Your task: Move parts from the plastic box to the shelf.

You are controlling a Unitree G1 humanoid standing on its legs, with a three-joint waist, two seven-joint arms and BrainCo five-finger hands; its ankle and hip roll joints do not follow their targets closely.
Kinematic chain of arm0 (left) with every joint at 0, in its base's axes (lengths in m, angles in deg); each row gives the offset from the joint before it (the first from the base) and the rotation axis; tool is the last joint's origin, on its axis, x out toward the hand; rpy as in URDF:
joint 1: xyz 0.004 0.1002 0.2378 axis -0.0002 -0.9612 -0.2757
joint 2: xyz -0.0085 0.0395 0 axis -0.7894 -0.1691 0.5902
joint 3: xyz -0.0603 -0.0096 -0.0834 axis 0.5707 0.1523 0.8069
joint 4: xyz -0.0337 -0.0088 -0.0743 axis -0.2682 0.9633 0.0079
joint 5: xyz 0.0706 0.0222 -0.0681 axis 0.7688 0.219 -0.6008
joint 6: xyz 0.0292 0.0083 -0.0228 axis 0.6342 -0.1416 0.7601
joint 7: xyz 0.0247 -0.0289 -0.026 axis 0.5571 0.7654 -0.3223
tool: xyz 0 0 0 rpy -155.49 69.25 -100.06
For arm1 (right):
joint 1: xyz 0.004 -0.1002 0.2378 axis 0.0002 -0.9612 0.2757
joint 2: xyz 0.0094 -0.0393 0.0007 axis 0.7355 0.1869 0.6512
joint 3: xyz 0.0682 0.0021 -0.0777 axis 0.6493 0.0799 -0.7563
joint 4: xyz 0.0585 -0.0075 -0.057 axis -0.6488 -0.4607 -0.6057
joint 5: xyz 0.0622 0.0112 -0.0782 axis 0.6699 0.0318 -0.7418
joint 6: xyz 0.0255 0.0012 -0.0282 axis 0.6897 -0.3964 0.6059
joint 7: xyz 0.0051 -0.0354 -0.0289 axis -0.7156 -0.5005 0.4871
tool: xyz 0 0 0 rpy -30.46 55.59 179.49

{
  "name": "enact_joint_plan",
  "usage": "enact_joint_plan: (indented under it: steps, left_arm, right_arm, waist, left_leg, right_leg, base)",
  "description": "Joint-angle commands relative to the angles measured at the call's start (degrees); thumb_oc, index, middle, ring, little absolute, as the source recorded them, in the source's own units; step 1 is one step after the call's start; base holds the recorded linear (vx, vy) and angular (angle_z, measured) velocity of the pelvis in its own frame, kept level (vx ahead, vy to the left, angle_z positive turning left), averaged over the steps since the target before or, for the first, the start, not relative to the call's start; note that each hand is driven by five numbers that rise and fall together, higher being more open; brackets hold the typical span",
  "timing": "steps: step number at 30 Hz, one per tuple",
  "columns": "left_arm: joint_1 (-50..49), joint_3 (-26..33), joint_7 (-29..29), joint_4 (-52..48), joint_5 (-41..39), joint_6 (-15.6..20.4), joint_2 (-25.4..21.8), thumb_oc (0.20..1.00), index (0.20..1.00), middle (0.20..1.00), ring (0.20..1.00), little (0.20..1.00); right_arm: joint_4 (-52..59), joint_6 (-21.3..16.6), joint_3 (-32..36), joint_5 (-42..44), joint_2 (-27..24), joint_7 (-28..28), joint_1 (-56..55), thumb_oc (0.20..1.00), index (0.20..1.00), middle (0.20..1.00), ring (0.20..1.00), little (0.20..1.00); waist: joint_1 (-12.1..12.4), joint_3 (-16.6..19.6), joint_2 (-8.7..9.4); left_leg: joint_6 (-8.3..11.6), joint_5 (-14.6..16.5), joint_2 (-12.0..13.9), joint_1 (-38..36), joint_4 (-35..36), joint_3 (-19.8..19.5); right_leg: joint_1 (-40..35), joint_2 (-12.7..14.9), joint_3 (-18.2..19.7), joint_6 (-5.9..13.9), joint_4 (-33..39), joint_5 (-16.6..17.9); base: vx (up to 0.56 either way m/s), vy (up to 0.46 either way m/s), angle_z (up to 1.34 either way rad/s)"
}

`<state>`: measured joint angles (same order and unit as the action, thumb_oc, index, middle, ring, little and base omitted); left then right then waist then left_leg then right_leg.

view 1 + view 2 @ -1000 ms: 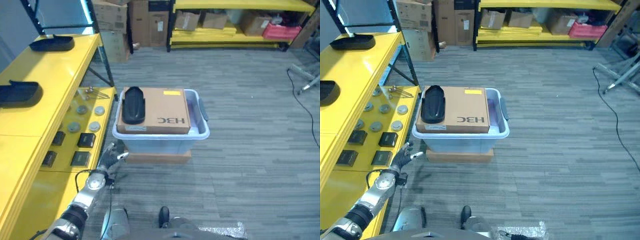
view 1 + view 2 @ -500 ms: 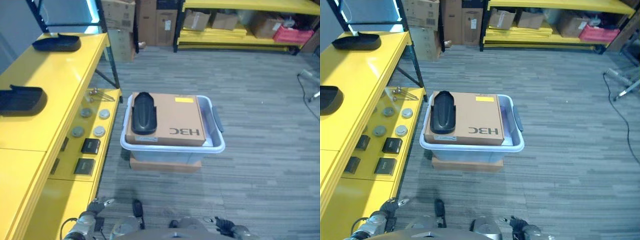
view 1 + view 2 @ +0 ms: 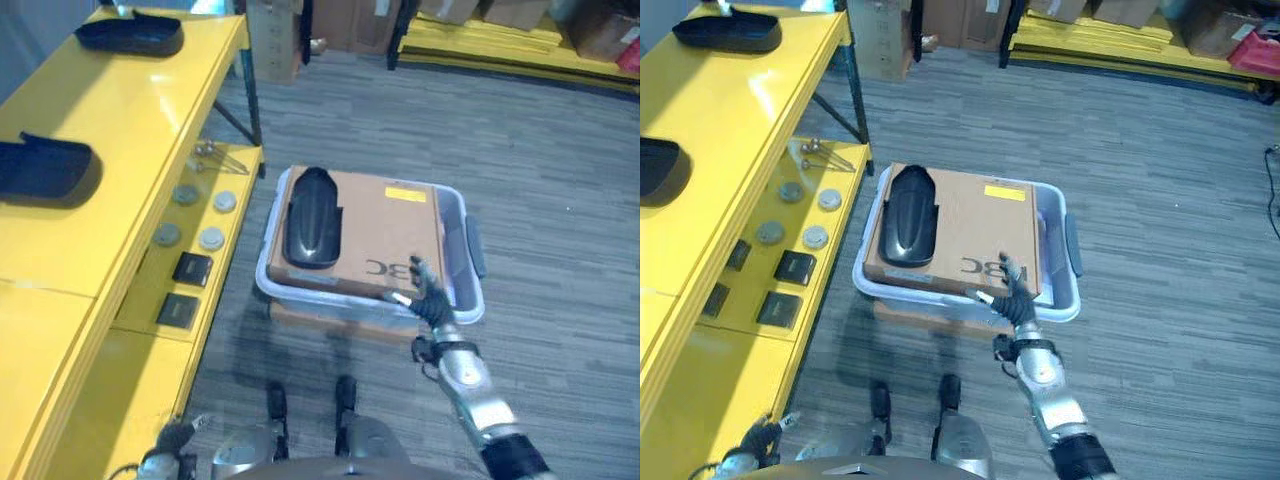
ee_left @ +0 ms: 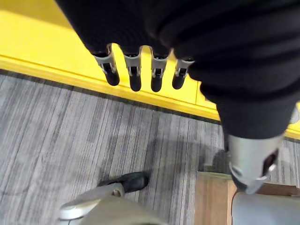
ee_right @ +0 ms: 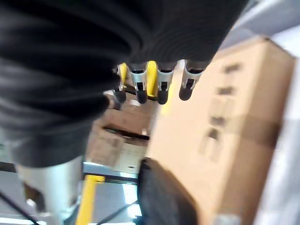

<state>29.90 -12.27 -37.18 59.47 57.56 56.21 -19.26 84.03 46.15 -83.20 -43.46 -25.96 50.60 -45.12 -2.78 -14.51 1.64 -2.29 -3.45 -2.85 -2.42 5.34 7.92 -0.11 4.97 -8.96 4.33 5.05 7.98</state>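
Grey carpet floor (image 3: 560, 200) all around, with the yellow shelf (image 3: 110, 130) running down the robot's left side. Two black parts were already up on its top level, one at the far end (image 3: 130, 36) and one closer (image 3: 45, 170), and the lower level had some round discs (image 3: 198, 215) and small black blocks (image 3: 192, 268) on it.

So the plastic box (image 3: 1065, 262) sat on a low cardboard box in front, with a cardboard box (image 3: 980, 225) lying across the top of it, and the next black part (image 3: 908, 215) lay on the cardboard at the shelf side. Nothing was picked up at that point.

Right hand (image 3: 1012, 297) was up at the near edge of the cardboard, fingers (image 5: 161, 86) straight and loose, holding nothing, and well short of the part. Left hand (image 4: 140, 70) hung low beside the shelf front, fingers relaxed too, also empty.

My read: it was at the reach stage for the next part. The next move would need that right hand to travel across the cardboard toward the shelf side, get over the part and close around it before carrying it over. Honestly the left hand looked better placed for the shelf side, but it was down low.
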Motion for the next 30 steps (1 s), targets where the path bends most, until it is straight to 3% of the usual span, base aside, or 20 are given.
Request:
enact_joint_plan:
  steps: [1,4,7,13,19,25,30]
  left_arm:
    - [5.01,-1.22,-1.73,1.30,0.85,3.64,-0.10,1.000,1.000,1.000,1.000,1.000]
    - [4.77,-1.84,-1.92,0.86,1.40,4.02,0.17,1.000,1.000,1.000,1.000,1.000]
    - [5.79,-4.68,-3.20,-0.05,2.55,3.66,-0.40,1.000,1.000,1.000,1.000,1.000]
    - [12.05,-9.06,-4.20,-0.08,1.26,3.36,-2.33,1.000,1.000,1.000,1.000,1.000]
    - [15.95,-11.59,-4.04,-0.19,-0.17,3.43,-2.93,1.000,1.000,1.000,1.000,1.000]
    - [17.18,-12.65,-4.29,0.20,-1.01,3.76,-2.63,1.000,1.000,1.000,1.000,1.000]
    - [18.86,-13.88,-5.22,-0.82,-3.07,4.49,-2.43,1.000,1.000,1.000,1.000,1.000]
  right_arm:
    - [-2.13,-0.98,1.45,-1.31,-3.59,-0.37,3.48,1.000,1.000,1.000,1.000,1.000]
    - [-1.47,-0.02,1.46,0.03,-4.49,-0.75,4.77,1.000,1.000,1.000,1.000,1.000]
    - [-6.06,4.28,-0.69,-0.38,-5.99,-4.08,12.51,1.000,1.000,1.000,1.000,1.000]
    - [-18.50,9.13,-5.01,0.40,-6.91,-9.29,31.62,1.000,1.000,1.000,1.000,1.000]
    - [-26.11,11.16,-7.01,1.43,-10.73,-10.75,43.26,1.000,1.000,1.000,1.000,1.000]
    - [-30.72,12.66,-8.87,0.46,-13.03,-10.47,48.81,1.000,1.000,1.000,1.000,1.000]
    - [-37.34,18.78,-13.51,-2.68,-14.16,-6.36,54.42,1.000,1.000,1.000,1.000,1.000]
  waist:
    - [0.54,0.58,-0.48]
    - [1.08,0.44,-0.40]
    - [3.70,-0.81,-0.40]
    - [7.36,-4.76,-1.01]
    - [9.55,-8.15,-1.96]
    - [10.34,-9.51,-2.75]
    - [11.26,-11.04,-3.70]
  left_leg:
    - [0.78,1.21,2.40,1.55,-0.34,-0.03]
    - [0.80,1.27,2.43,1.77,-0.34,-0.21]
    - [0.95,1.06,2.31,3.16,-0.34,-1.75]
    - [1.22,-0.30,1.96,7.68,-0.34,-4.70]
    - [1.45,-1.54,1.38,11.45,-0.34,-6.95]
    - [1.65,-2.07,0.80,12.77,-0.34,-8.10]
    - [1.71,-2.42,0.16,13.73,-0.34,-9.22]
  right_leg:
    - [-0.57,-0.45,0.95,1.25,-0.84,-3.46]
    - [-0.61,-0.40,0.73,1.25,-0.73,-3.53]
    - [-0.12,-0.05,-0.52,1.42,-0.65,-3.41]
    - [2.71,0.24,-2.47,1.22,-1.23,-3.30]
    - [5.83,0.60,-4.19,0.87,-2.89,-3.87]
    - [7.28,0.97,-4.87,0.81,-3.62,-4.06]
    - [9.00,1.63,-5.41,0.96,-4.63,-4.04]
  base:
    - [0.12,-0.023,-0.19]
    - [0.03,-0.015,-0.03]
    - [0.06,-0.039,-0.02]
    - [-0.05,-0.034,0.25]
    - [-0.06,0.005,0.34]
    - [-0.01,0.034,0.17]
    - [0.00,0.053,0.02]
